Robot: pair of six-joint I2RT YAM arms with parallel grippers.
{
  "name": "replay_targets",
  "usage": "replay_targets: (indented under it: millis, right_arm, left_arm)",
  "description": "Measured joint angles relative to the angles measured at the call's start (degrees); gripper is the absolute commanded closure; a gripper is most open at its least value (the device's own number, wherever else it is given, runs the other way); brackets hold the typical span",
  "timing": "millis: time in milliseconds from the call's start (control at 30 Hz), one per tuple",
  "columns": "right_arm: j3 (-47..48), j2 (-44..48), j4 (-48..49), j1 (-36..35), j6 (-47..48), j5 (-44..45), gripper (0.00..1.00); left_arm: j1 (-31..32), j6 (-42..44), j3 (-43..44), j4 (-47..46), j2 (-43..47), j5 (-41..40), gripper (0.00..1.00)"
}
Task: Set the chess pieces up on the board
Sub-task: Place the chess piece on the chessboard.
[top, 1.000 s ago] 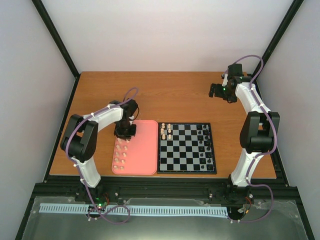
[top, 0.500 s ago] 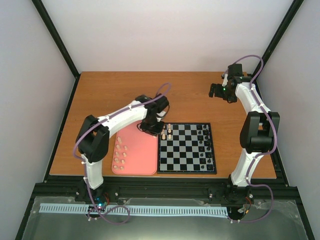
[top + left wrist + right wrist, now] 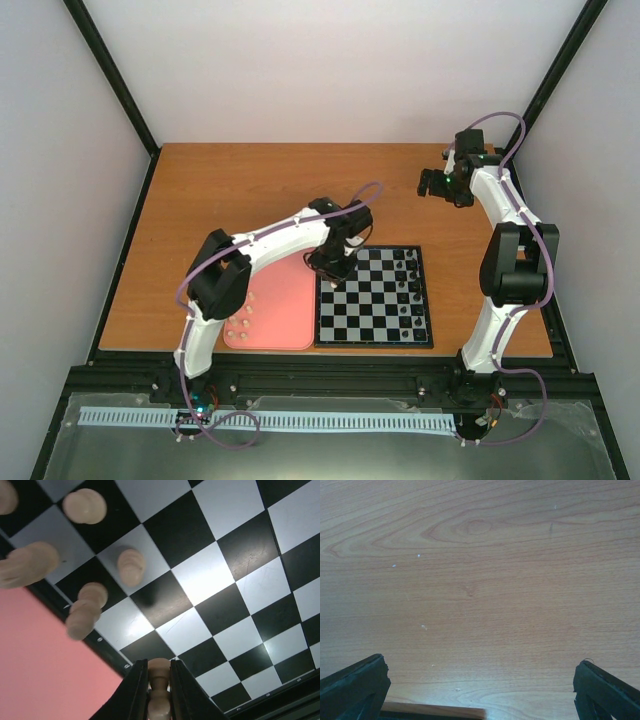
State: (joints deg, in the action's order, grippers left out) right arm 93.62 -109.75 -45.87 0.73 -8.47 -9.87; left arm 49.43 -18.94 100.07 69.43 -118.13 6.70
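Held piece: a cream pawn stands upright between the left jaws, over the board's edge squares next to the tray; I cannot tell whether it touches the board.
Pieces on board: five cream pieces stand close together in the corner squares near the tray side.
Pieces on tray: a few cream pieces remain along the tray's left side.
Board: the chequered board lies on the counter, its left edge against the tray.
Left jaws: clenched on the pawn's stem, low over the board's far left corner.
Left arm: the left arm stretches across the tray.
Black pieces: the black pieces line the board's right side.
Tray: the pink tray lies left of the board.
Right jaws: released and spread wide over bare wood, well apart from the board.
Counter: the wooden counter carries it all.
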Motion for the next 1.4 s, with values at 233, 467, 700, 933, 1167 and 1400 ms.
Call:
replay_targets:
  millis: [233, 467, 700, 933, 1167, 1400]
  right_arm:
    - [-0.15, 0.0, 0.22, 0.0, 0.02, 0.0, 0.0]
    - [-0.15, 0.02, 0.24, 0.0, 0.02, 0.04, 0.0]
    - [-0.15, 0.02, 0.24, 0.0, 0.02, 0.2, 0.0]
    - [-0.15, 0.02, 0.24, 0.0, 0.02, 0.2, 0.0]
    - [-0.15, 0.02, 0.24, 0.0, 0.04, 0.2, 0.0]
    - [-0.15, 0.02, 0.24, 0.0, 0.04, 0.17, 0.0]
  left_arm:
    - [1.2, 0.57, 2.12, -0.5, -5.16, -0.35, 0.99]
    - [1.2, 0.63, 3.96, -1.05, -7.87, -2.23, 0.99]
    - [1.2, 0.63, 4.48, -1.73, -8.37, -2.82, 0.99]
    - [1.2, 0.81, 4.57, -2.05, -8.44, -2.36, 0.96]
    - [1.2, 0.81, 4.57, -2.75, -9.01, -2.14, 0.89]
    - [1.2, 0.92, 4.55, -2.84, -9.01, -2.16, 0.79]
